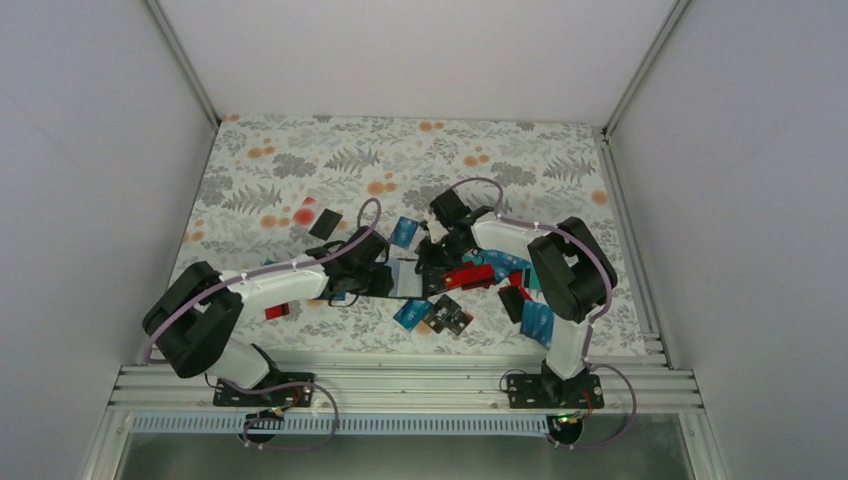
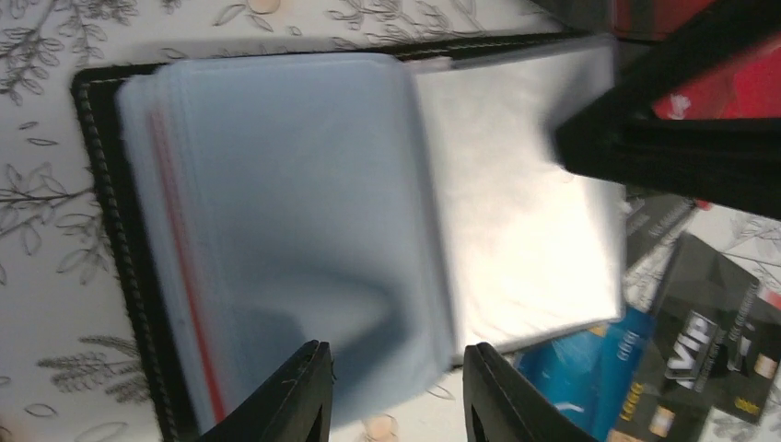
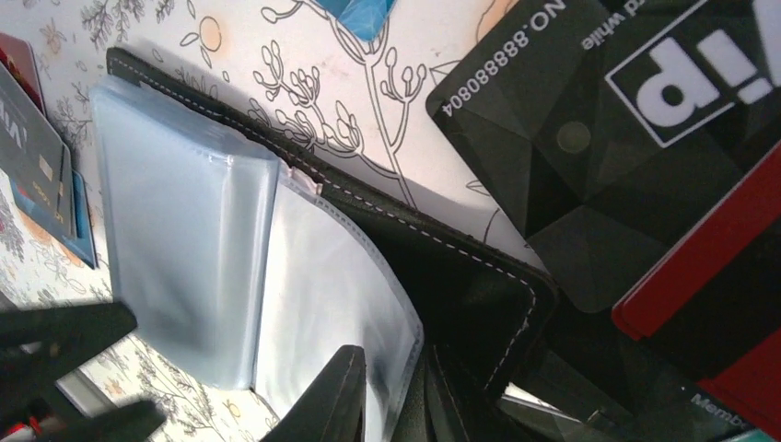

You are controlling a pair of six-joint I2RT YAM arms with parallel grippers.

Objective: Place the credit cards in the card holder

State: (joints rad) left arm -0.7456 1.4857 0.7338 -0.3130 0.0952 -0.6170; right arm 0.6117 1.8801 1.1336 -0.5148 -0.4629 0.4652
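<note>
Roughly at the middle of the floral-patterned counter [image 1: 300, 160], just ahead of both arms, the card holder [image 3: 460, 276] lies spread open. Its black stitched cover is flat on the surface and its stack of clear plastic sleeves [image 2: 304, 203] faces up. The left gripper [image 2: 398, 350] reaches in from the left with its fingers a moderate way apart; the near edge of the sleeve stack lies in the gap between them, and they do not look closed on it. A single sleeve [image 2: 525, 212] is turned over onto the other half of the holder. The right gripper [image 3: 396, 373] sits at that sleeve's edge, its jaws very narrow with the sleeve's rim running between them, but I cannot tell whether they pinch it or only straddle it. The credit cards [image 1: 537, 320] lie scattered on the counter around the holder. A red card [image 1: 470, 275] is just to the holder's right, overlapping a black VIP card [image 3: 589, 138], and a blue card [image 2: 589, 373] lies at the holder's near edge, partly tucked under the turned sleeve. Others lie farther off, beyond the holder and beside each arm.
</note>
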